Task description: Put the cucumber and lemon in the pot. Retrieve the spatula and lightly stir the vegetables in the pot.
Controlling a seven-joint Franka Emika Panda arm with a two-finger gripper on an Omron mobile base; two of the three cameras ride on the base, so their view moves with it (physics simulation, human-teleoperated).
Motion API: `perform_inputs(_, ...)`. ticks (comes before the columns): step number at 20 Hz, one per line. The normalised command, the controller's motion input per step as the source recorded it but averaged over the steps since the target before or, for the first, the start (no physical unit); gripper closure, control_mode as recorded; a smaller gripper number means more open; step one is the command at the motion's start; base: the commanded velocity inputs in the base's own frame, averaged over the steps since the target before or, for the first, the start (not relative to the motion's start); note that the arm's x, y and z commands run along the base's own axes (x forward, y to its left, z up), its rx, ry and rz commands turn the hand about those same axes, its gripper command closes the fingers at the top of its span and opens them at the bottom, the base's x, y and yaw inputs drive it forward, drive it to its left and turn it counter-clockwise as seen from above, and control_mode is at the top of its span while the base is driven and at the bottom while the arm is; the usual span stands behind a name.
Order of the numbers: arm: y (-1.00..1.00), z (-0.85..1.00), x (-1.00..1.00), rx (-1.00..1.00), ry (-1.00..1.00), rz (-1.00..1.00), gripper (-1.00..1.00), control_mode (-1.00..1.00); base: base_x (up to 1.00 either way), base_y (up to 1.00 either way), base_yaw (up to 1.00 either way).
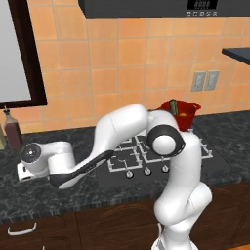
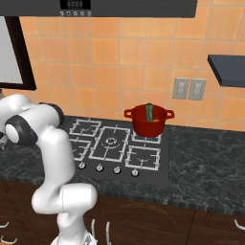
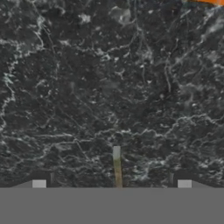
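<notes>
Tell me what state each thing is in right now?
pot: upright on the back right burner, uncovered.
cucumber: in the pot, standing on end.
lemon: in the pot.
spatula: lying on the dark counter, handle well below the open fingers, not gripped.
gripper: open, well above the counter.

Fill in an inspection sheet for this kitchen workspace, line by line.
Surface: dark speckled counter with a gas hob.
Job's things: red pot on the hob's back right burner, cucumber standing upright in it, lemon inside; tan spatula handle lying on the counter under the hand.
Clutter: dark bottle at the counter's left.
Gripper: well above the counter left of the hob, jaws wide open, nothing held.
Cables: nothing seen.
Surroundings: orange tiled wall, wall sockets.
</notes>
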Motion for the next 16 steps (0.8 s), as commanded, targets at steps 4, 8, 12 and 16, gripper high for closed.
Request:
perform_inputs(4,-0.11,-0.04,0.22,0.01,0.0,0.0,-1.0,-1.0,0.0,0.0,0.0)
perform_inputs(8,-0.34,-0.04,0.24,0.06,0.0,0.01,-1.0,-1.0,0.0,0.0,0.0)
perform_inputs(12,-0.09,-0.29,0.07,0.09,0.04,0.03,-1.0,-1.0,0.0,0.0,0.0)
perform_inputs(16,-0.02,-0.33,0.28,0.13,0.09,0.03,-1.0,-1.0,0.0,0.0,0.0)
